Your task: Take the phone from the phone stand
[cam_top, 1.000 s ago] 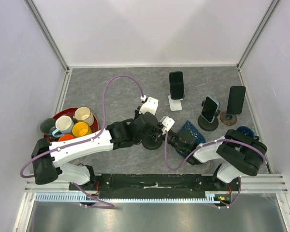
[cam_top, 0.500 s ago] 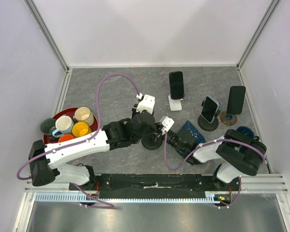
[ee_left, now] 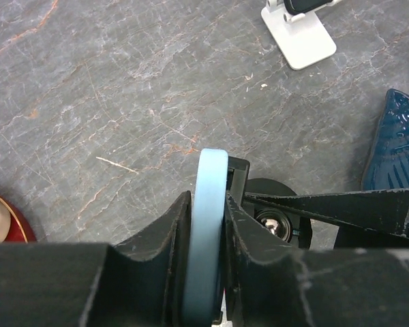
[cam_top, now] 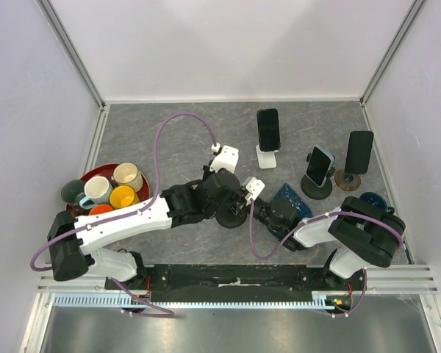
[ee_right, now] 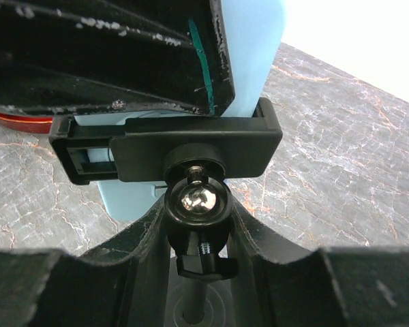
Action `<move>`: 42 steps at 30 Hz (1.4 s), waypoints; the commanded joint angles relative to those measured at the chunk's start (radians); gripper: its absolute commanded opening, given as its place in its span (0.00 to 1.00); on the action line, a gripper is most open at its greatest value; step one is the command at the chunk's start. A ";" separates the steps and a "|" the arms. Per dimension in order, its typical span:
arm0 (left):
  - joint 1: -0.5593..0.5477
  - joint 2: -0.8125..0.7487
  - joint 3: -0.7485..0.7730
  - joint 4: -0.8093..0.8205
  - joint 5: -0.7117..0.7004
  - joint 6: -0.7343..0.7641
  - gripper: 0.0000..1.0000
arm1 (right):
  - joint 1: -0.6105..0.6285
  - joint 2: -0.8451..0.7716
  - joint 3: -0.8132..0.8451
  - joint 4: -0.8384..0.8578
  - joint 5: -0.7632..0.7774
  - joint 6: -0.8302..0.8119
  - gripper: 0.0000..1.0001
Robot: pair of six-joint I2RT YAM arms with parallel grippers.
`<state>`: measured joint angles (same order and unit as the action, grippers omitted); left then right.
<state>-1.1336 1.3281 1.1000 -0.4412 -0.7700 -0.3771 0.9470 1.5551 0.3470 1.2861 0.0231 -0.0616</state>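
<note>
A light blue phone shows edge-on in the left wrist view, and my left gripper is shut on it, one finger flat against each face. The phone sits in the black clamp of the phone stand. My right gripper is shut on the stand's ball joint, above its round black base. From above, the left gripper and the right gripper meet over this stand. The top view hides most of the phone.
A red tray of cups lies at the left. Three more phones stand behind: on a white stand, a black stand and a wooden stand. A dark blue object lies just right of the grippers.
My left wrist shifted slightly up and left, then came back, and its jaws have closed in on the phone. The right arm and the stand have not moved.
</note>
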 commanded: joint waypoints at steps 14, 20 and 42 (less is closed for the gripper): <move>-0.002 -0.046 0.031 -0.037 0.020 -0.098 0.02 | 0.003 0.040 0.029 -0.100 0.250 0.107 0.00; -0.034 -0.033 0.037 -0.103 0.037 -0.184 0.02 | -0.007 0.017 0.024 -0.148 0.395 0.154 0.00; -0.068 -0.084 0.069 -0.321 -0.034 -0.358 0.02 | -0.013 0.010 0.029 -0.196 0.502 0.158 0.00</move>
<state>-1.1481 1.3083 1.1328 -0.5968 -0.8139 -0.6312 0.9951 1.5414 0.3656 1.2228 0.1822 0.0757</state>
